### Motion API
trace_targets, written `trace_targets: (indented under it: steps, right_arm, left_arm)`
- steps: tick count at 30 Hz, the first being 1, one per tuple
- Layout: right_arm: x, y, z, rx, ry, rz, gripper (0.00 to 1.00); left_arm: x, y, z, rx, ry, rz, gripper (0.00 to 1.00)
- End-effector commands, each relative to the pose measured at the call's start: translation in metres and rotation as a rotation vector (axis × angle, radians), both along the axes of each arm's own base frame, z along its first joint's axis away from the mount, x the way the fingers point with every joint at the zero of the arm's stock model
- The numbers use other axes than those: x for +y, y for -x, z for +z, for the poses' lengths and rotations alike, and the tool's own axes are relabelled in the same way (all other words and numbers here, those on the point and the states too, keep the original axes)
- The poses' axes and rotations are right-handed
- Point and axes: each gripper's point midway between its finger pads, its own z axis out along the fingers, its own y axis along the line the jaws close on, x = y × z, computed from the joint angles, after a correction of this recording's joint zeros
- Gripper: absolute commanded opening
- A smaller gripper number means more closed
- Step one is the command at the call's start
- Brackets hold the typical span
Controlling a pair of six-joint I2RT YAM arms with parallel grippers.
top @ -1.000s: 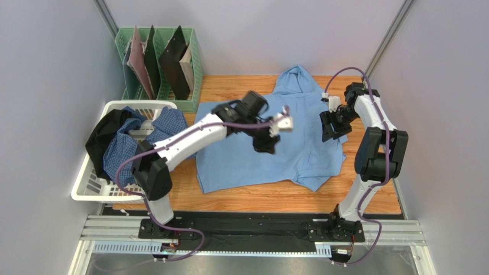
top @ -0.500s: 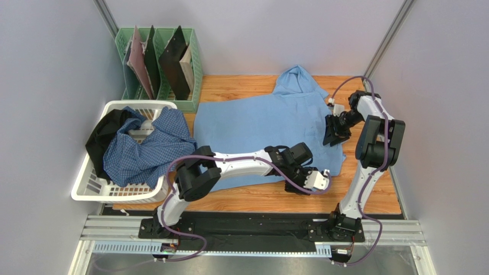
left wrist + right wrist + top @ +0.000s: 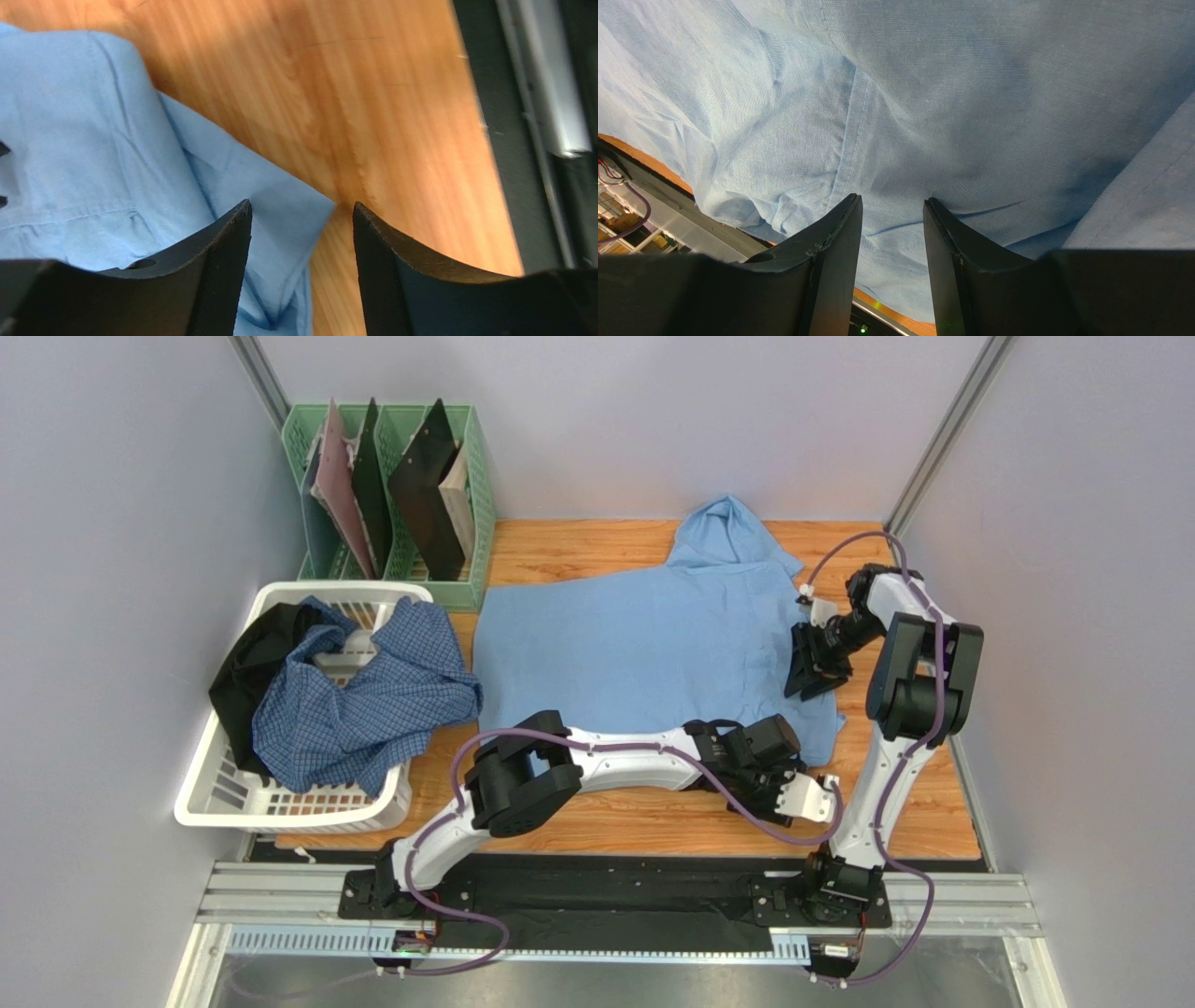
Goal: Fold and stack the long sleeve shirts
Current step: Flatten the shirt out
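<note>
The light blue shirt (image 3: 631, 651) lies spread flat on the wooden table. The blue-and-white checked shirt (image 3: 372, 703) is bunched in the white basket (image 3: 225, 787). My left gripper (image 3: 804, 793) reaches low across the table to the blue shirt's front right corner. In the left wrist view it (image 3: 300, 210) is open, with that corner (image 3: 281, 210) lying between the fingers on the wood. My right gripper (image 3: 809, 669) hovers over the shirt's right edge. In the right wrist view it (image 3: 892, 204) is open with a narrow gap, and blue cloth (image 3: 990, 105) fills the view beneath.
A green file rack (image 3: 400, 490) with dark folders stands at the back left. A black garment (image 3: 260, 665) hangs over the basket's left side. A black and metal rail (image 3: 540, 126) runs along the table's front edge, close to my left gripper.
My left arm swung from above the shirt's middle down to its front right corner near the table edge. My right gripper dropped slightly toward the shirt's right edge.
</note>
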Motion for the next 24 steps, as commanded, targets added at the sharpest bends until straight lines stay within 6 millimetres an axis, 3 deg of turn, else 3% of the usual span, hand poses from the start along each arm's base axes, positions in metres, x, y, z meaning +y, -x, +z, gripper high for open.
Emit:
trace_targets:
  steps: [1,4,5,6,10,11,13,14,20,22,23,24]
  right_arm:
    - [0.001,0.003,-0.004,0.024,-0.017,-0.021,0.43]
    - [-0.001,0.003,-0.007,0.028,-0.005,-0.020,0.43]
    - [-0.002,0.003,-0.010,0.032,0.002,-0.017,0.43]
    - [-0.004,0.001,-0.010,0.032,0.009,-0.022,0.43]
    - [-0.011,-0.007,-0.013,0.017,0.041,-0.029,0.43]
    - [-0.014,-0.007,-0.013,0.018,0.052,-0.033,0.43]
    - [-0.017,-0.012,-0.014,0.011,0.062,-0.039,0.43]
    - [-0.019,-0.013,-0.015,0.011,0.067,-0.042,0.43]
    - [-0.027,-0.018,-0.014,-0.002,0.114,-0.042,0.43]
    - [-0.029,-0.018,-0.012,-0.013,0.124,-0.035,0.43]
    - [-0.030,-0.018,-0.010,-0.013,0.127,-0.033,0.43]
    - [-0.029,-0.018,-0.008,-0.019,0.125,-0.028,0.43]
  left_arm:
    - [-0.023,-0.023,0.012,-0.075,0.061,0.108,0.51]
    - [-0.021,-0.033,0.015,-0.109,0.065,0.151,0.24]
    - [-0.018,-0.026,0.022,-0.090,0.076,0.125,0.16]
    - [-0.016,-0.023,0.027,-0.077,0.087,0.116,0.00]
    - [0.006,0.021,0.088,0.055,0.181,-0.028,0.00]
    - [0.018,0.043,0.121,0.112,0.239,-0.123,0.00]
    - [0.036,0.062,0.146,0.163,0.257,-0.179,0.00]
    - [0.047,0.078,0.172,0.196,0.294,-0.258,0.00]
    - [0.108,0.129,0.216,0.426,0.275,-0.452,0.00]
    - [0.122,0.138,0.215,0.452,0.262,-0.495,0.00]
    - [0.127,0.138,0.209,0.435,0.253,-0.503,0.05]
    - [0.130,0.136,0.206,0.426,0.242,-0.502,0.20]
